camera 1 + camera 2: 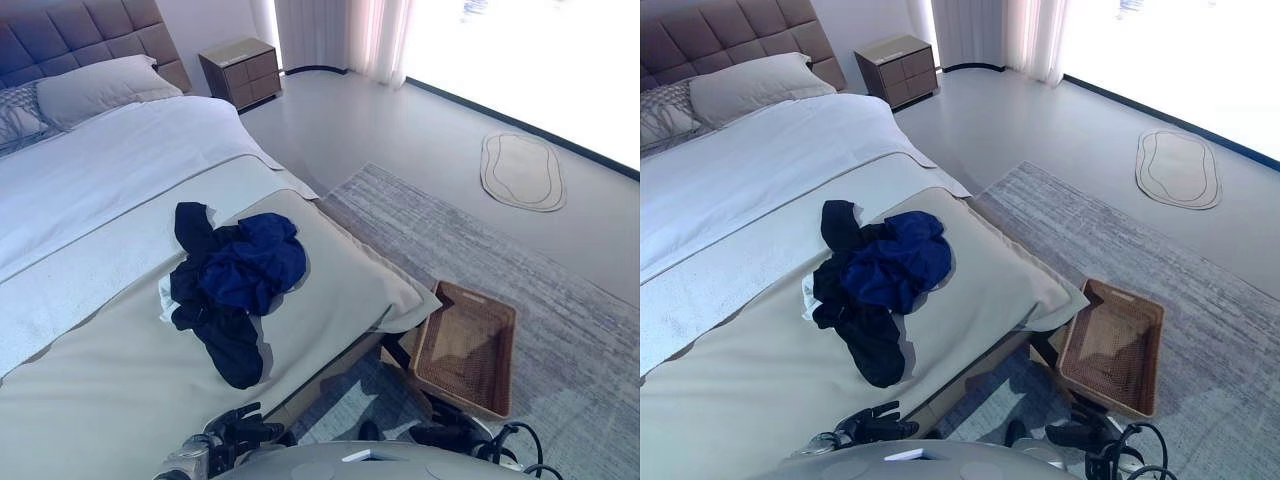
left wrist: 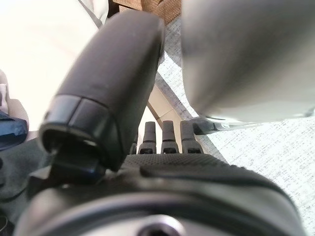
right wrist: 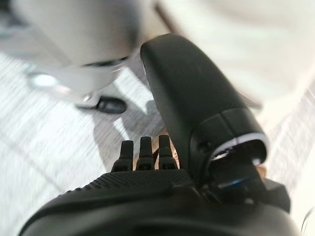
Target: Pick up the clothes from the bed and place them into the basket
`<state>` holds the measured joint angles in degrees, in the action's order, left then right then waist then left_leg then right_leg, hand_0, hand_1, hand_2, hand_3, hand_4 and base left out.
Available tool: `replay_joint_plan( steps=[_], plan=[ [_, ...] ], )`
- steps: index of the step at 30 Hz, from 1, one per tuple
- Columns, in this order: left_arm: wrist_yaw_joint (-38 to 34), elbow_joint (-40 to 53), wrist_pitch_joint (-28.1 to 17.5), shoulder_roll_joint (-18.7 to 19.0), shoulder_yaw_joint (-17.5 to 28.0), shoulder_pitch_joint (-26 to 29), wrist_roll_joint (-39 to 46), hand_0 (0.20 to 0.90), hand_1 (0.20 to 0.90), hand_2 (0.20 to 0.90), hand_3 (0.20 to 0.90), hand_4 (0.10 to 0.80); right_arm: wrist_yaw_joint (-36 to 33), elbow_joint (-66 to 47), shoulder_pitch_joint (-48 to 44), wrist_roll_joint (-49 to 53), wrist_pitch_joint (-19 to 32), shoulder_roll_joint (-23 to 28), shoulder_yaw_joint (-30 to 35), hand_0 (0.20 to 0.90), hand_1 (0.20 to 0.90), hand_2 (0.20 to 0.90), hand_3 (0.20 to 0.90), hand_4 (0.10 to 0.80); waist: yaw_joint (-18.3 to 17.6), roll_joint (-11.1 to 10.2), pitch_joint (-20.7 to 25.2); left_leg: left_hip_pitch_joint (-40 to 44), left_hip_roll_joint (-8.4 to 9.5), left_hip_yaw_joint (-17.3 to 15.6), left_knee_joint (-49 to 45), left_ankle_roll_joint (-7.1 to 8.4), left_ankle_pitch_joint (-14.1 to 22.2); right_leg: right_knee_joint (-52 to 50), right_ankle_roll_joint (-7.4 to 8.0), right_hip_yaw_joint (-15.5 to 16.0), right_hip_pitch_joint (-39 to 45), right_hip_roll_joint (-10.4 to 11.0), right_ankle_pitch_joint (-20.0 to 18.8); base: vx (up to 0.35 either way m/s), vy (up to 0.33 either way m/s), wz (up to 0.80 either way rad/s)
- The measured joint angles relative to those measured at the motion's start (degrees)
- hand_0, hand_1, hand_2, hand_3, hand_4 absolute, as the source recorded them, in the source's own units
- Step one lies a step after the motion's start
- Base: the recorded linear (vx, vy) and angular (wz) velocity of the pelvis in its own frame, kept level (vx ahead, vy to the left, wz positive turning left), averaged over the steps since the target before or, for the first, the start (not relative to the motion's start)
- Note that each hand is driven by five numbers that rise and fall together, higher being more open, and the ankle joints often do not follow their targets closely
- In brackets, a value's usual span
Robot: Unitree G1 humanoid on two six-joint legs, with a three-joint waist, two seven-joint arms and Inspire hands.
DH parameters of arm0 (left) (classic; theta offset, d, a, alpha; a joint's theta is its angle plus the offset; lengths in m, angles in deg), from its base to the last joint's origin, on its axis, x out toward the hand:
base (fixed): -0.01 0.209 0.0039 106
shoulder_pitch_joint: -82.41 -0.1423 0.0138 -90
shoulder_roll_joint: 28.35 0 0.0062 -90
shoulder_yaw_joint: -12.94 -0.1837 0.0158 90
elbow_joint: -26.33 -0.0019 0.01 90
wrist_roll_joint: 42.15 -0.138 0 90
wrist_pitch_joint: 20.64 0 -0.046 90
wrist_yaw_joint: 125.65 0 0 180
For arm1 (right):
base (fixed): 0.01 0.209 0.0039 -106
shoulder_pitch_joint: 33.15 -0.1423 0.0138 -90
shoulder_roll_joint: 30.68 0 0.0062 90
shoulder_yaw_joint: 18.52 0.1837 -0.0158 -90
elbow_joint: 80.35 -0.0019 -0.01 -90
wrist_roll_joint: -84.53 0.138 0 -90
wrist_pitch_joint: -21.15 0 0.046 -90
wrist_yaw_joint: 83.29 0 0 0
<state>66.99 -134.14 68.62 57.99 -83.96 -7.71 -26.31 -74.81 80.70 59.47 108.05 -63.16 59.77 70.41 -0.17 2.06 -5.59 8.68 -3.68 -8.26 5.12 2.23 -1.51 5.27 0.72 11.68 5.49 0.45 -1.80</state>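
Clothes (image 1: 235, 285) heaped on bed (image 1: 110, 400); basket (image 1: 465, 345) seemingly empty.

No text, label, number or sign can be read anywhere.

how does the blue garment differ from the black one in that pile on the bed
The blue garment is bunched into a rounded heap on the pile's right side and top; the black garment spreads wider, with one part reaching toward the headboard and another trailing toward the foot of the bed. The blue one lies partly over the black one. Both are crumpled, touching, and untouched by either hand.
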Motion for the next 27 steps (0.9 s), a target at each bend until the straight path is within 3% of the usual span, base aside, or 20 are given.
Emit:
replay_joint_plan(
  steps=[10,13,16,19,24,27],
  plan=[
    [-0.09,1.58,-1.05,-0.07,0.49,-3.01,0.15,0.9,0.9,0.9,0.9,0.8,4.97,-16.75,-0.33,27.55,-7.05,-0.62,1.3,0.9,0.9,0.9,0.9,0.8,1.09,-0.36,-0.24,-0.33,0.19,1.86,0.25,-0.04,0.25,0.28,0.24,1.94,0.81,0.35,0.2,0.056,0.047,0.1],
    [-0.17,2.55,-2.13,-0.29,0.44,-3.69,0.16,0.9,0.9,0.9,0.9,0.8,5.73,-24.76,-0.6,29.82,-6.59,-0.98,0.64,0.9,0.9,0.9,0.9,0.8,1.84,-0.37,-0.23,-0.84,0.72,3.37,0.25,-0.19,-0.09,0.28,0.24,3.72,1.12,0.86,0.2,0.071,0.107,0.3],
    [-0.53,4.41,-2.03,-0.27,0.24,-4.0,0.27,0.9,0.9,0.9,0.9,0.8,1.92,-31.04,-3.56,17.33,-2.54,1.45,-3.81,0.9,0.9,0.9,0.9,0.8,3.67,-0.43,-0.26,-1.98,1.29,4.84,0.24,-0.2,-0.45,0.02,0.33,5.6,0.79,1.5,0.23,0.006,0.11,0.34],
    [-0.49,6.02,-2.21,-0.09,-0.89,-3.69,0.51,0.9,0.9,0.9,0.9,0.8,-6.34,-35.59,-10.24,-3.25,-0.88,8.99,-10.09,0.9,0.9,0.9,0.9,0.8,5.98,-0.77,-0.52,-5.19,2.36,7.58,0.2,-0.76,-1.63,-0.41,0.49,8.19,-1.25,2.67,0.12,-0.077,0.098,0.44],
    [0.05,6.56,-4.49,0.73,-2.75,0.58,3.59,0.9,0.9,0.9,0.9,0.8,-19.25,-36.02,-30.14,-24.44,-4.31,17.39,-14.25,0.9,0.9,0.9,0.9,0.8,9.27,-0.74,-6.49,-12.53,3.85,10.93,-2.55,-1.44,-3.77,-5.98,1.88,11.22,-7.92,4.98,0.39,-0.1,0.099,0.37],
    [0.68,6.62,-5.37,1.38,-3.77,4.71,5.62,0.9,0.9,0.9,0.9,0.8,-23.99,-34.44,-42.61,-32.08,-7.3,19.88,-15.22,0.9,0.9,0.9,0.9,0.8,11.89,-0.49,-10.77,-18.64,4.63,13.36,-6.59,-1.49,-3.63,-9.17,1.82,13.16,-12.4,6.1,0.51,-0.023,0.008,0.44]
  ],
)
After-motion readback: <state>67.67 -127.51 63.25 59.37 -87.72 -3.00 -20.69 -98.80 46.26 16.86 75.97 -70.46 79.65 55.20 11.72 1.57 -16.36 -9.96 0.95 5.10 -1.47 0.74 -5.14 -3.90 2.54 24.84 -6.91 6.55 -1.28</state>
